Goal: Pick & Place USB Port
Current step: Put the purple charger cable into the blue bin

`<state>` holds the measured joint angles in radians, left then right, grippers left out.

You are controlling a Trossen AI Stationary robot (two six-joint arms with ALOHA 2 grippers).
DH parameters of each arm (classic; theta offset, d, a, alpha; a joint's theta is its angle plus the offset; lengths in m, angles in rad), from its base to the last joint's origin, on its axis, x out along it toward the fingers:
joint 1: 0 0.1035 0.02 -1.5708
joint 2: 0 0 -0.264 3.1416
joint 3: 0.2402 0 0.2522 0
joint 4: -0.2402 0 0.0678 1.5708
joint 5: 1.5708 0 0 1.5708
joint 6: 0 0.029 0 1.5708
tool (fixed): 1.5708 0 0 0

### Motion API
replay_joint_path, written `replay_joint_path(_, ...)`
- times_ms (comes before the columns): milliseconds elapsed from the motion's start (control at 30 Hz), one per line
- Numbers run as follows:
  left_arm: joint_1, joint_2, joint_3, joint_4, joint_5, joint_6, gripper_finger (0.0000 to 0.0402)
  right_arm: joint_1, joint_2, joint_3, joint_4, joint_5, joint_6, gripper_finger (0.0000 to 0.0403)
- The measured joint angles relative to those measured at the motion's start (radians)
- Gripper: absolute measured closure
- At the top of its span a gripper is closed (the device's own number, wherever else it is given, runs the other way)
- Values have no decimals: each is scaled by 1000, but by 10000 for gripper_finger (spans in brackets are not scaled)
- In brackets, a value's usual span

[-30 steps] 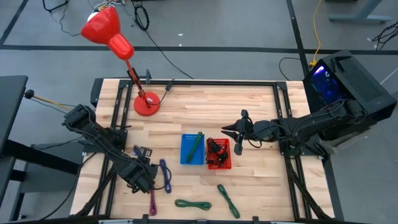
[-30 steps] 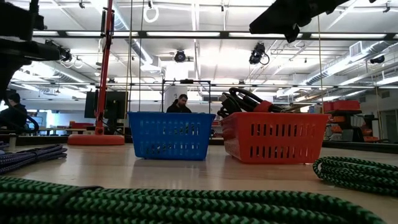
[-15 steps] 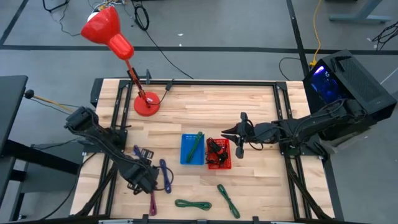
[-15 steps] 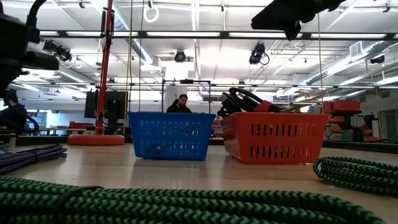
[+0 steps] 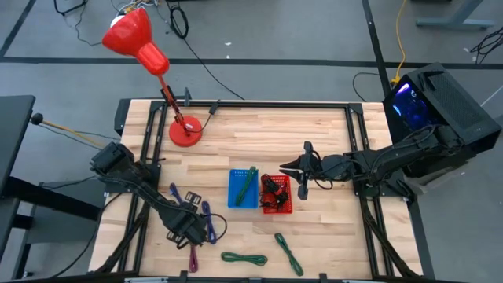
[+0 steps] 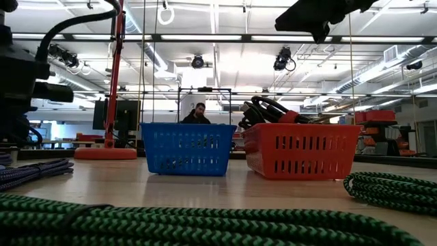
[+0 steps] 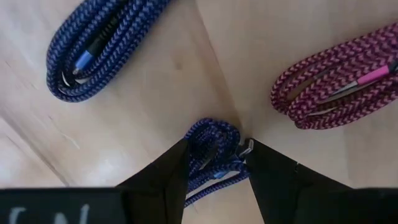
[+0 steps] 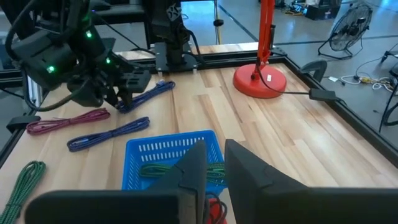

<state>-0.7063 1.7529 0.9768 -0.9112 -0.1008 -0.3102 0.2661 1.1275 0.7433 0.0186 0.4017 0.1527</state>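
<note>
In the lower left of the high view, the left gripper is hanging low over the table, and its fingers are closing on a blue braided cable; the left wrist view is showing that bundle pinched between the two dark fingers. A second blue cable is lying coiled in the upper left of the wrist frame, apart from the held one, and a pink cable is lying at the right edge.

Right of centre in the high view, the right gripper is hovering just beside the red basket, its fingers nearly together with only a narrow gap and holding nothing. The blue basket is sitting just to the left of the red one, with a green cable inside. Two more green cables are lying along the bottom of the frame. A red lamp is standing at the upper left of the table.
</note>
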Motion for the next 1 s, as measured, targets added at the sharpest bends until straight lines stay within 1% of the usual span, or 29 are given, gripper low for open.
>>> replay_joint_path(100,14,12,2,-4,-8,1,244,1,0,0,1,-2,0,344)
replay_joint_path(167,29,12,1,2,-12,1,258,4,0,0,4,-2,0,344)
replay_joint_path(233,45,10,0,-6,-13,2,292,7,0,0,5,-2,-2,344)
replay_joint_path(333,73,10,-2,-29,-22,-1,370,11,0,0,6,-1,-3,344)
replay_joint_path(367,82,10,-3,-34,-14,-11,381,11,0,0,6,-1,-3,344)
replay_joint_path(467,101,7,-3,-46,-42,-45,382,11,0,0,5,0,-4,344)
replay_joint_path(567,117,4,4,-106,-79,-65,382,11,0,0,5,1,-4,344)
replay_joint_path(700,149,-49,5,-165,-135,-122,382,11,0,0,-1,1,-4,344)
replay_joint_path(800,174,-129,13,-184,-185,-177,382,10,0,0,-3,2,-12,344)
replay_joint_path(867,184,-190,35,-187,-240,-197,382,10,0,0,-6,10,-16,344)
replay_joint_path(1000,193,-327,130,-198,-403,-208,382,10,0,0,-14,35,-19,344)
